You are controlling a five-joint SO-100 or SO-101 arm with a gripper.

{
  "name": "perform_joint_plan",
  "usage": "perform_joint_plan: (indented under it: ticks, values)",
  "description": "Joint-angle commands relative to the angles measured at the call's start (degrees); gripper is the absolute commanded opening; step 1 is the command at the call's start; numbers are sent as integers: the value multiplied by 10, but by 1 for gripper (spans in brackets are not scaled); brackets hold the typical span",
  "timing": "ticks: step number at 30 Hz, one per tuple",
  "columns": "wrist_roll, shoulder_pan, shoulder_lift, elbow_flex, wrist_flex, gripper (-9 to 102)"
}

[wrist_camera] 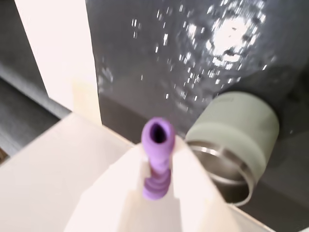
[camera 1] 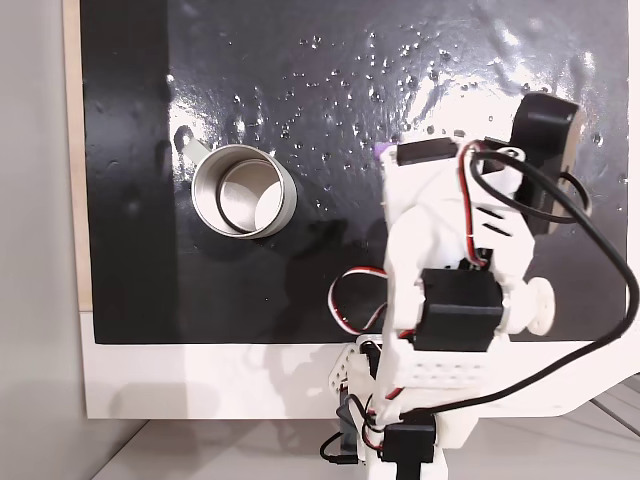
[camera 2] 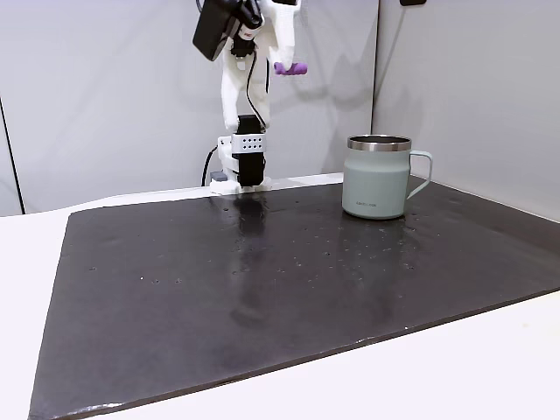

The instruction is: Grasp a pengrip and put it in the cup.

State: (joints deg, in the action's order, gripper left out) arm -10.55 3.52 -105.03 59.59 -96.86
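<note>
A small purple ribbed pengrip (wrist_camera: 155, 166) is clamped between the white fingers of my gripper (wrist_camera: 157, 157), its open end facing the wrist camera. In a fixed view the arm is raised high, and the pengrip (camera 2: 291, 68) sticks out of the gripper (camera 2: 282, 63) well above the mat. Seen from above, a sliver of the pengrip (camera 1: 382, 152) shows at the gripper (camera 1: 388, 156). The cup (camera 2: 378, 176) is pale grey-green outside with a shiny metal rim and a side handle. It stands upright on the mat, left of the arm in a fixed view (camera 1: 243, 190) and below right in the wrist view (wrist_camera: 234, 137).
A black mat (camera 2: 262, 289) with small shiny specks covers most of the white table (camera 1: 200, 385). The arm's base (camera 2: 241, 162) stands at the mat's far edge, with red and black cables (camera 1: 350, 295) looping beside it. Grey wall panels rise behind.
</note>
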Motion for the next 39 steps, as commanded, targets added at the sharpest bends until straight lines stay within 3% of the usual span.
perform_joint_plan:
  ticks: [1,17,30,35,39]
  values:
    - [43,76,-18,-36,-3,0]
    - [142,301,46,-16,-4,0]
    - [121,351,62,17,-4,1]
    - [120,350,55,25,-4,32]
    - [113,352,54,25,-4,42]
